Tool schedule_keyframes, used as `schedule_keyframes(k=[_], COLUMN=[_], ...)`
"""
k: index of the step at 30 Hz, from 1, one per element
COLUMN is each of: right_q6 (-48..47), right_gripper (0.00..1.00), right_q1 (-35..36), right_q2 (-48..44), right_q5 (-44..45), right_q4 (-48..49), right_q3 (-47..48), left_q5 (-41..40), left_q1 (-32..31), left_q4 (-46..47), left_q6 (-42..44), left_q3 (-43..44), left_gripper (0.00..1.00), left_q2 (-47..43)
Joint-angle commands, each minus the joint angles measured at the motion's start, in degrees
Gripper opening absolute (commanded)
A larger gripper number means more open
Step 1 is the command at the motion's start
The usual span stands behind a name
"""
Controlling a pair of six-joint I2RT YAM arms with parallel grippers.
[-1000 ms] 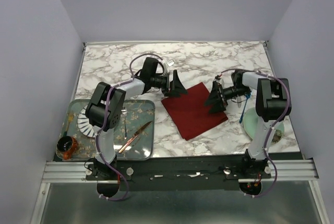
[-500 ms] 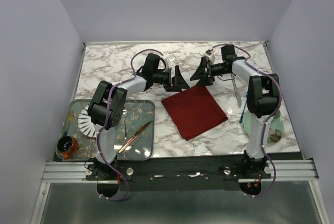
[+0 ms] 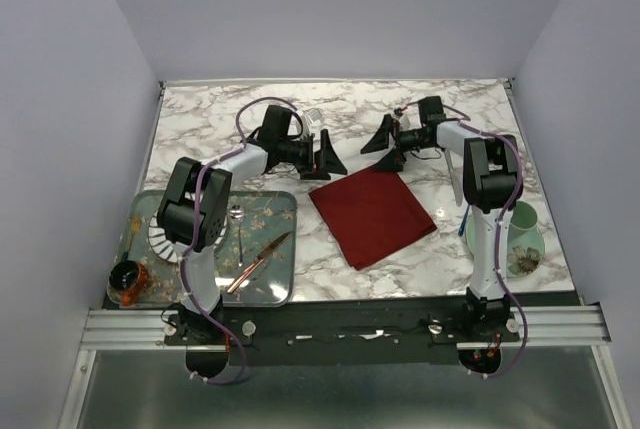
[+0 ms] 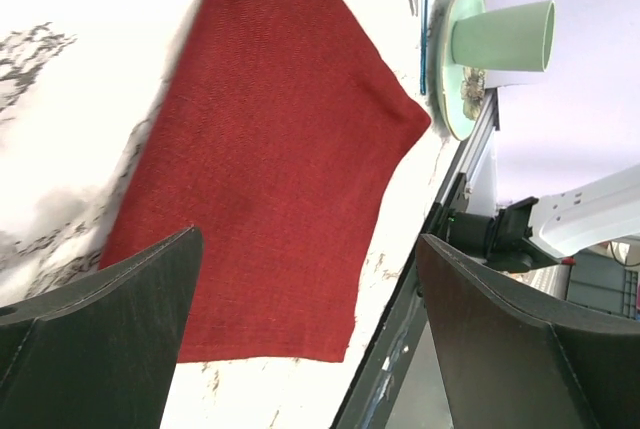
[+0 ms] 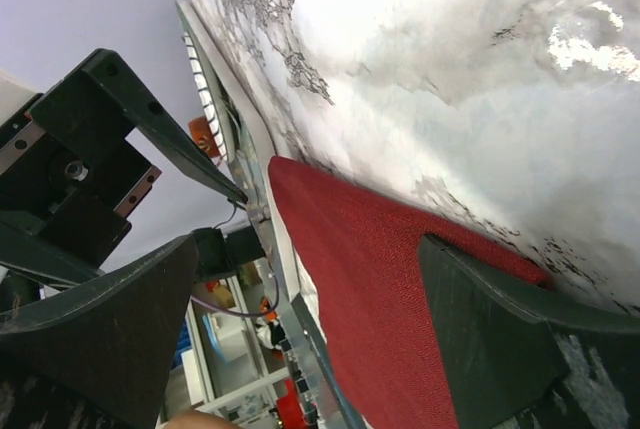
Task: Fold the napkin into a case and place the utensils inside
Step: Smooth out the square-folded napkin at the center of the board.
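Note:
The dark red napkin point(image 3: 372, 214) lies flat and unfolded on the marble table, one corner pointing to the far side. It fills the left wrist view point(image 4: 270, 149) and shows in the right wrist view point(image 5: 400, 289). My left gripper point(image 3: 328, 154) is open and empty just beyond its far left edge. My right gripper point(image 3: 385, 142) is open and empty over its far corner, facing the left one. The blue-handled fork point(image 4: 424, 29) and a pale utensil point(image 3: 456, 187) lie to the right of the napkin, beside a green plate.
A pale green cup point(image 3: 522, 221) stands on the green plate point(image 3: 500, 249) at the right. A tray point(image 3: 280, 284) at the near left holds a copper knife point(image 3: 258, 261), a small spoon point(image 3: 238, 224) and a striped dish point(image 3: 160, 237). An orange-brown mug point(image 3: 127, 279) stands at its corner.
My right gripper has swung from the napkin's right side up to its far corner. My left gripper has shifted a little away from the napkin's far left edge. The napkin lies uncovered.

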Motion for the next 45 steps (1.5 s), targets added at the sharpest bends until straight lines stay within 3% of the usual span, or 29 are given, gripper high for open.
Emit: schedule_keyframes(k=[1,3,7,14,27,32,37,40,45], right_q6=[-2.3,-3.9,-3.4,-6.1,-18.3,-27.9,-34.1,-36.9,-37.8], right_gripper=[1.00,1.00,1.00,1.00,1.00,1.00,1.00,1.00,1.00], right_q1=[0.4,0.4,0.4,-0.2,-5.8,-5.8,-7.2,-11.8,-13.0], right_q2=[-7.4,-13.5,-23.8,-26.1,-12.2,-20.5,-28.2,-26.3,-20.5], right_q5=[-1.8,-3.2,-4.6,-4.9,-4.7,-5.5,-4.6,-5.3,-0.1], right_q4=[-0.4,-3.4,-5.5,-6.3,-13.5,-25.0,-32.8,-34.7,-33.7], right_q3=[0.0,-1.9,-16.7,-33.4,-31.6,-27.9,-31.1,-34.0,-33.0], left_q5=[0.4,1.1,2.3,4.0,3.2,4.5,7.1,7.9,6.5], left_q1=[-0.2,-0.8,-2.2,-2.4,-0.6,0.2,-2.2,-3.4,-3.6], left_q4=[-1.3,-0.4,1.7,4.8,4.2,3.3,3.3,4.8,8.5], left_q6=[2.0,1.5,-0.2,-2.3,0.9,1.5,1.9,0.3,-1.8], left_q3=[1.7,2.6,2.5,-1.5,-3.7,-2.5,-1.6,-2.1,-2.4], left_gripper=[0.99,0.99,0.99,0.99,0.99,0.99,0.99,0.99,0.99], left_q2=[-1.9,-1.3,-0.1,1.1,10.5,9.1,3.5,3.0,6.5])
